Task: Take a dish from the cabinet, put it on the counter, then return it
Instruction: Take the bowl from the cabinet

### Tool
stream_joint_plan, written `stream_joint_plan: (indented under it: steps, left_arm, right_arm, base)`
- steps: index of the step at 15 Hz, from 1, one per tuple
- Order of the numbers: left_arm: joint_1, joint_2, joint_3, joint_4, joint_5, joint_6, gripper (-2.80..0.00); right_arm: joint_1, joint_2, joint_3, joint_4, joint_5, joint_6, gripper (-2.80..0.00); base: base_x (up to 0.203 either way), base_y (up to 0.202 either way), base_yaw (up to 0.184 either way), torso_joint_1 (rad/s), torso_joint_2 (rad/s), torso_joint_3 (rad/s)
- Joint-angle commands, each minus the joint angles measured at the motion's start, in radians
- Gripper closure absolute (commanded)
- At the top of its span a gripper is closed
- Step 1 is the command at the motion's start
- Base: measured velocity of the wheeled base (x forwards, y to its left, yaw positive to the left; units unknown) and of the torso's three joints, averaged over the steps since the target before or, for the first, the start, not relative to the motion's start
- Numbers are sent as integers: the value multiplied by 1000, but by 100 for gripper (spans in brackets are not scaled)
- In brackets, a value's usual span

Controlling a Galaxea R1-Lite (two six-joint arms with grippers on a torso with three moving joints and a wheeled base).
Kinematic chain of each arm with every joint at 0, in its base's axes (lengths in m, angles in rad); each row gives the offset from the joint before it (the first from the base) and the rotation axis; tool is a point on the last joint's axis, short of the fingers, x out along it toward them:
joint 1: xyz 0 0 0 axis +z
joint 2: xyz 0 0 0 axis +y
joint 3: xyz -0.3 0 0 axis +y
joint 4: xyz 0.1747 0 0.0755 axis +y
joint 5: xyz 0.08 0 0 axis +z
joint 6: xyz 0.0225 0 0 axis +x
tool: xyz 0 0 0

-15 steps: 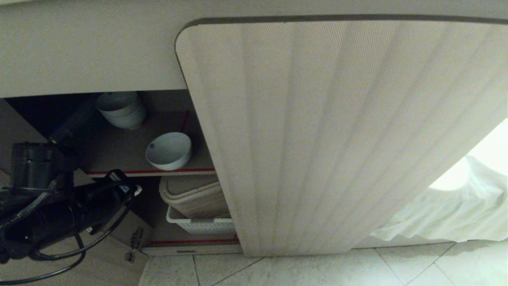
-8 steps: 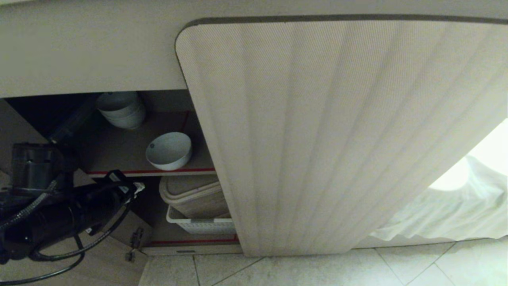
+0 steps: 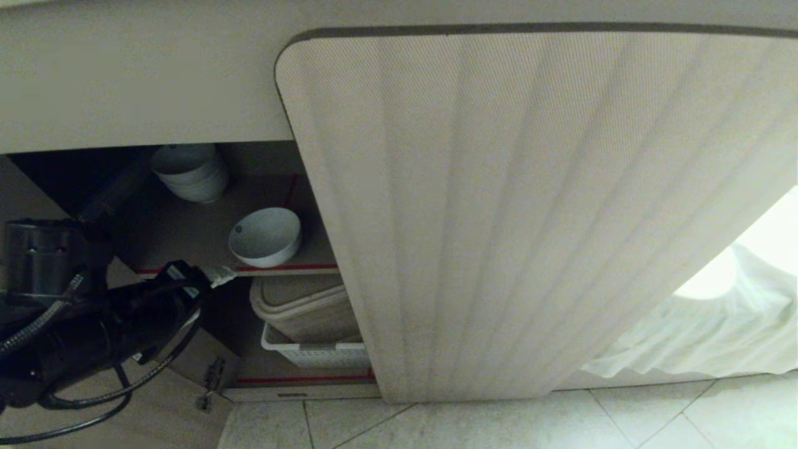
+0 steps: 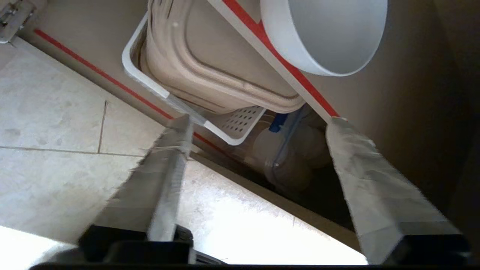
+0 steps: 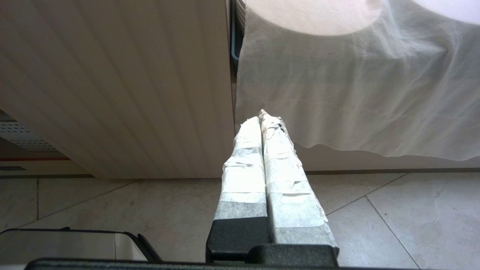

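Two grippers show, and only one is near the work. The left gripper (image 4: 258, 123) sits low in front of the open cabinet (image 3: 530, 206), its taped fingers (image 4: 165, 168) spread wide with nothing between them. One fingertip lies at the red-taped front edge of the upper shelf (image 3: 187, 237); whether it touches that edge I cannot tell.

The dish (image 3: 265, 237), a small white bowl, stands on that upper shelf, close to the red-taped edge and near the fluted door. It stands upright, so its hollow faces up. Seen from the left wrist, the dish (image 4: 326, 33) lies beyond the shelf edge, past the fingertips and apart from them. Further back on the same shelf from the dish stands a nested pile of white bowls (image 3: 190, 171).

Below the dish, on the lower shelf, a white perforated basket (image 3: 312, 355) holds a beige lidded container (image 3: 305, 305). Behind the basket a clear plastic item (image 4: 288, 153) with a blue part shows in shadow. The lower shelf also carries a red tape line along its front.

The right gripper (image 5: 264, 114) hangs well away from the dish, on the far side of the fluted door, with its taped fingers pressed together and empty. Ahead of it hangs a white cloth (image 5: 356, 93), and below lies a pale tiled floor (image 5: 375, 217).
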Motion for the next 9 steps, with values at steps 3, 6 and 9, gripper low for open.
stream_joint_plan:
  steps: [3,6,9]
  left_arm:
    - [1,19,-9,-3,1,-4,-280]
    - [1,47,-30,-5,1,-5,-280]
    - [1,66,-30,-5,1,-4,-280]
  right_arm:
    - [0,2,0,0,0,0,0]
    - [0,1,0,0,0,0,0]
    - [1,2,0,0,0,0,0]
  base:
    - [0,0,0,0,0,0]
    - [0,0,0,0,0,0]
    - [0,0,0,0,0,0]
